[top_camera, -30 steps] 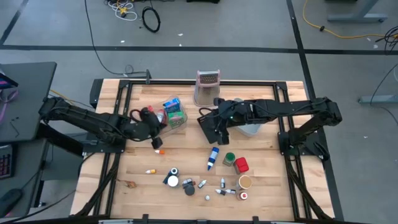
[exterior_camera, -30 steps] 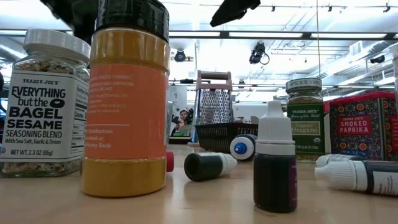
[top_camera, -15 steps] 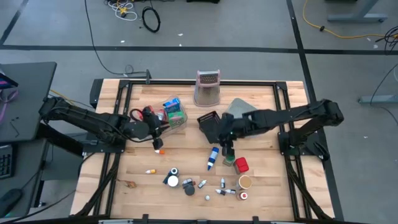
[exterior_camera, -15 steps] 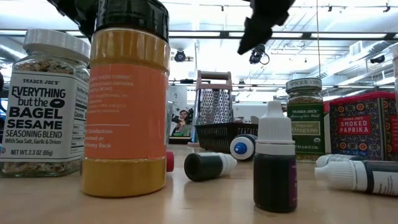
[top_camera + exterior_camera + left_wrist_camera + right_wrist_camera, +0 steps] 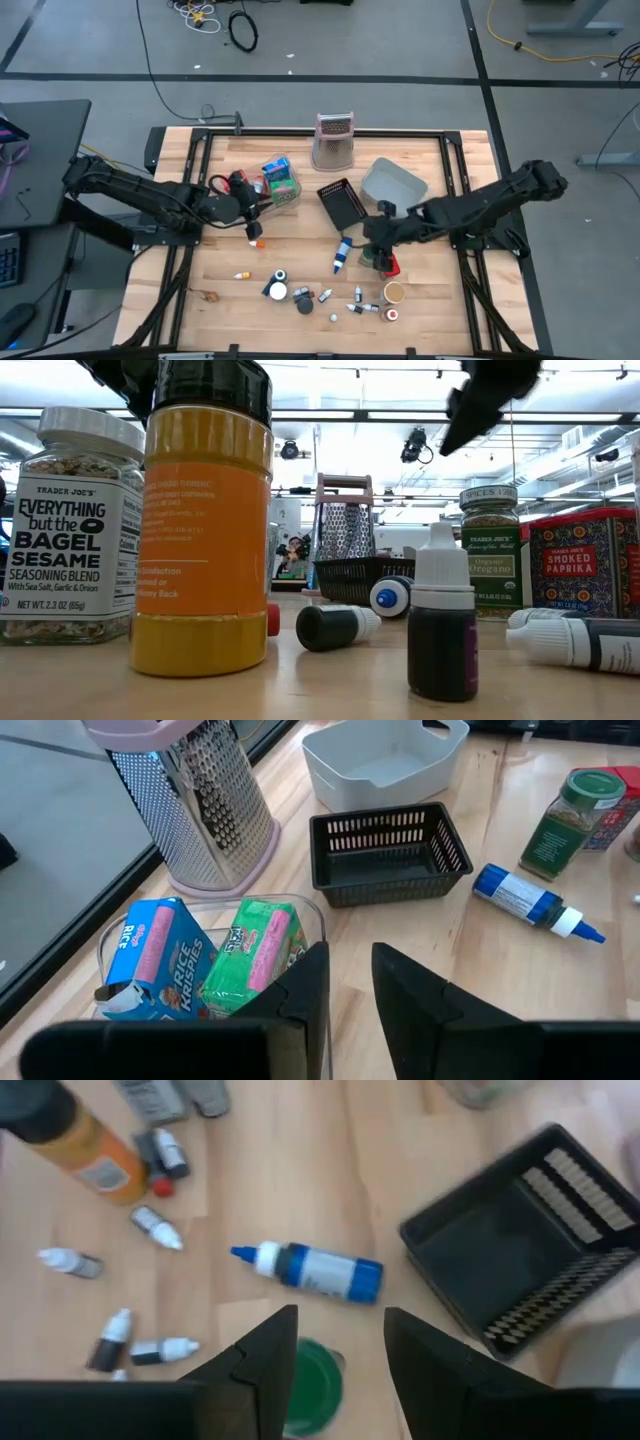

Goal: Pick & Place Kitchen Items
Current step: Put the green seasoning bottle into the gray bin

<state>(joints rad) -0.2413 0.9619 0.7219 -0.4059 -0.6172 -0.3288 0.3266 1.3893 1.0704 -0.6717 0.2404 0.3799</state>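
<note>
My right gripper hangs open, pointing down over a green-lidded spice jar that stands on its base on the wood; in the low view it is well above the jar. A blue-white bottle lies on its side beside the jar, and a red tin stands next to it. My left gripper waits open at the clear tray, which holds a blue box and a green packet.
A black mesh basket, a grey bin and a metal grater stand toward the far side. Small vials, an orange spice bottle and a seasoning jar crowd the near edge. A tan can stands by the red tin.
My right gripper has swung from over the black mesh basket toward the table's near right, sinking and rolling, to a spot above the green-lidded jar. The arm's move has uncovered the grey bin. No object on the table has moved.
</note>
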